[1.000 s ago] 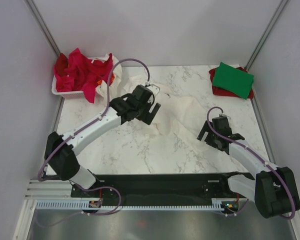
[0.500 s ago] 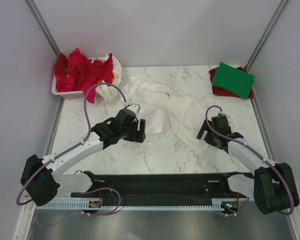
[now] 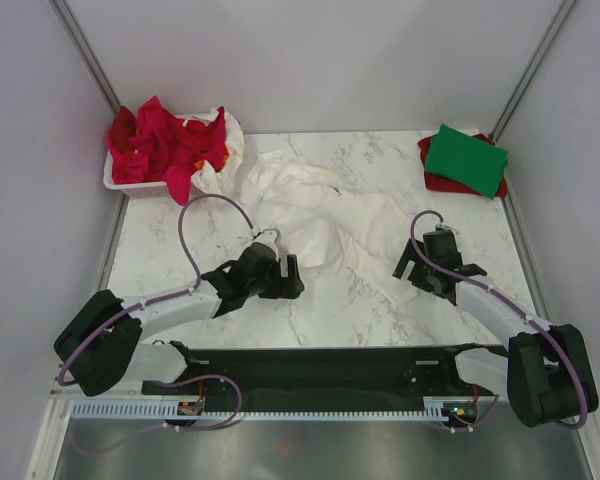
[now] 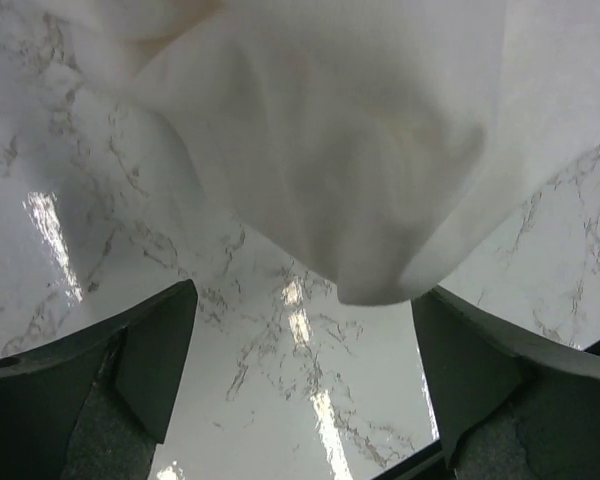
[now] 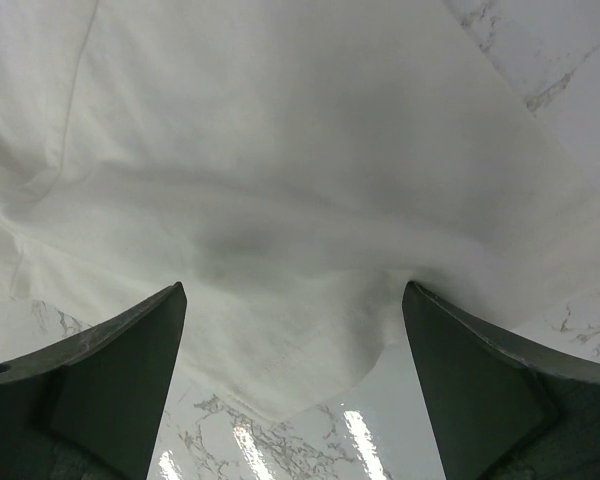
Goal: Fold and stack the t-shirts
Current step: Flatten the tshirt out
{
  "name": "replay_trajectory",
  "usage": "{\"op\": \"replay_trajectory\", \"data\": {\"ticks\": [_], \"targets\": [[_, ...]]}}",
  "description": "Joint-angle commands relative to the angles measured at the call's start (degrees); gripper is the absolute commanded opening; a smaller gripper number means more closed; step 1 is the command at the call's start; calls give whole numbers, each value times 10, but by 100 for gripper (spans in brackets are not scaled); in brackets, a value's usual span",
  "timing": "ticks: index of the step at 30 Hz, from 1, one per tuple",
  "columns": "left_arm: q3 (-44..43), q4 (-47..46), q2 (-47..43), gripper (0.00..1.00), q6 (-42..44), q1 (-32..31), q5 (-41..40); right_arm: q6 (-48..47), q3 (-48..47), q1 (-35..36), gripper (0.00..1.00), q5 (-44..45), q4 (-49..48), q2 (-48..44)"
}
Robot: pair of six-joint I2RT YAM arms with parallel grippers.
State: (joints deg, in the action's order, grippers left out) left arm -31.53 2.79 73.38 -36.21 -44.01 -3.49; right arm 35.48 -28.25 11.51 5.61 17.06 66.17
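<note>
A large white t-shirt lies crumpled across the middle of the marble table, one end trailing toward the basket. My left gripper is open low over the table at the shirt's near left edge; the cloth's edge hangs just beyond its fingers. My right gripper is open at the shirt's near right corner, with the hem lying between its fingers. A folded green t-shirt lies on a red one at the far right. Red t-shirts fill the basket.
A white plastic basket stands at the far left corner, cloth spilling over its rim. Grey walls close in the table on left, right and back. The black base rail runs along the near edge.
My left arm has drawn back toward the near edge and let the white shirt drop; the shirt now lies more spread out. My right arm has barely moved.
</note>
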Motion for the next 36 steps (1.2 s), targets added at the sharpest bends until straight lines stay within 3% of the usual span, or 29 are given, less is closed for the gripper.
{"op": "replay_trajectory", "data": {"ticks": [1,7,8,9,12,13,17,19,22,23,26,31,34,35,36], "targets": [[-3,-112,32,95,-6,-1,-58,-6,-8,-2,98,-3,-6,5],[-46,-146,116,90,12,-1,-71,-8,-10,-2,98,-1,-10,12],[-69,-158,118,32,30,-1,-59,-8,-11,-1,98,0,-9,14],[-84,-90,113,3,52,-1,-96,-8,-11,-1,98,0,-9,15],[-163,37,65,2,133,1,-153,-8,-9,-2,98,0,-8,9],[-209,125,29,2,158,2,-161,-7,-8,-1,98,4,-7,6],[-328,336,-40,2,279,10,-153,-4,-12,-1,98,12,-8,16],[-381,445,-50,2,310,12,-210,-4,-13,-1,98,13,-10,22],[-394,512,-61,8,361,23,-247,-5,-13,-2,98,13,-16,28],[-384,533,-63,26,386,25,-252,-7,-15,-2,98,12,-16,30],[-368,540,-90,99,338,29,-229,-10,-18,-2,98,5,-13,34],[-373,551,-88,100,258,35,-179,-7,-13,-2,98,0,-4,0],[-351,536,-72,86,194,34,-109,-8,-11,-3,98,0,1,-15],[-340,529,-69,74,181,34,-90,-8,-11,-3,98,-2,2,-17],[-329,520,-65,69,166,35,-59,-8,-11,-2,98,-2,3,-17]]}}
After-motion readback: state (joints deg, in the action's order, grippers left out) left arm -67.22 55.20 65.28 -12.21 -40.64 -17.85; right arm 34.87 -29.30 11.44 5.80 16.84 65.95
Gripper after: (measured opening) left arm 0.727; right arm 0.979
